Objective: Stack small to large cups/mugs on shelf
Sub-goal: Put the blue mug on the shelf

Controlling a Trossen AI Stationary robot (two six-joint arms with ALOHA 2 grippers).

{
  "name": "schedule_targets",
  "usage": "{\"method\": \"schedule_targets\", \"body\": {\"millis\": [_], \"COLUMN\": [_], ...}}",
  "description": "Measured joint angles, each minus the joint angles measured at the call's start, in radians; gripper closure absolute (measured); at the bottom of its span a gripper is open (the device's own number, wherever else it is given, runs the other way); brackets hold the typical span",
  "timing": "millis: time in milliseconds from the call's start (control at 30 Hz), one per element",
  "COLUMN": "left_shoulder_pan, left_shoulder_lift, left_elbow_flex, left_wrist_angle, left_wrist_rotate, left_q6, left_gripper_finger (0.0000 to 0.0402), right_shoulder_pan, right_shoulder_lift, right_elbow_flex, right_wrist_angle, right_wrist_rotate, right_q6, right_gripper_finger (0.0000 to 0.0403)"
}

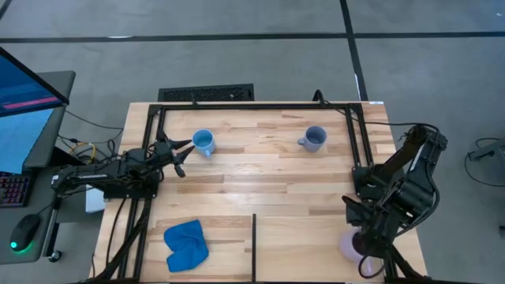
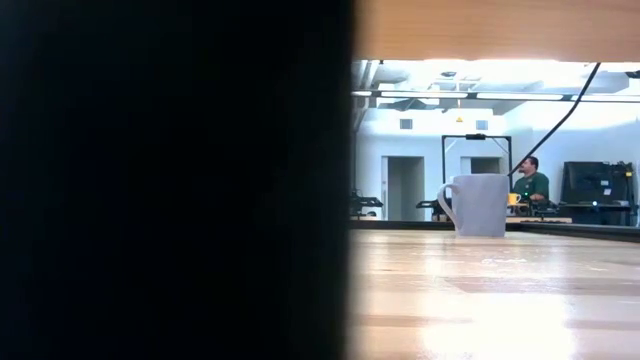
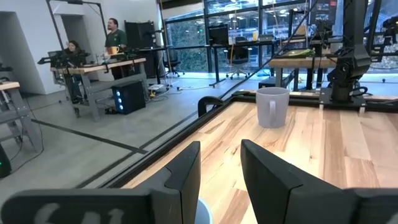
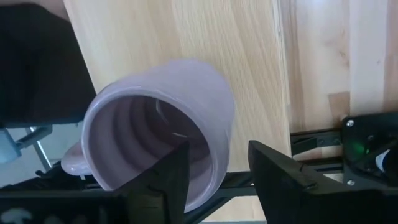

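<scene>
The lilac mug [image 1: 351,246] is upright over the right end of the shelf [image 1: 300,244], under my right gripper [image 4: 217,177]. That gripper is open and points down, one finger inside the mug and one outside. The sky-blue mug [image 1: 203,143] stands at the far left of the tabletop. My left gripper [image 1: 182,156] is open, level, just left of it. The grey-blue mug [image 1: 315,139] stands on its base at the far right and also shows in the low view [image 2: 481,205] and the left wrist view [image 3: 272,107]. My right gripper straddles the lilac mug's wall [image 4: 219,155] on the side away from the handle [image 4: 71,165], coming from above. One finger [image 4: 169,177] is inside the mug and one finger [image 4: 273,174] outside. I cannot tell whether either finger touches the wall.
A bright blue cloth [image 1: 186,243] lies crumpled at the near left. Thin black rails [image 1: 254,106] frame the wood, and one [image 1: 254,244] bounds the shelf's left side. A dark shape fills the left half of the low view. People sit at benches far behind the table [image 3: 115,34].
</scene>
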Motion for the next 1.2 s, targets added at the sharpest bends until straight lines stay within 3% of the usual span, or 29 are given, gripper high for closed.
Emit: {"method": "schedule_targets", "body": {"millis": [1200], "left_shoulder_pan": [0.0], "left_shoulder_lift": [0.0], "left_elbow_flex": [0.0], "left_wrist_angle": [0.0], "left_wrist_rotate": [0.0], "left_q6": [0.003], "left_gripper_finger": [0.0294], "right_shoulder_pan": [0.017], "right_shoulder_lift": [0.0], "right_elbow_flex": [-0.001], "right_wrist_angle": [0.0], "right_wrist_rotate": [-0.024], "right_q6": [0.382], "right_gripper_finger": [0.0221]}}
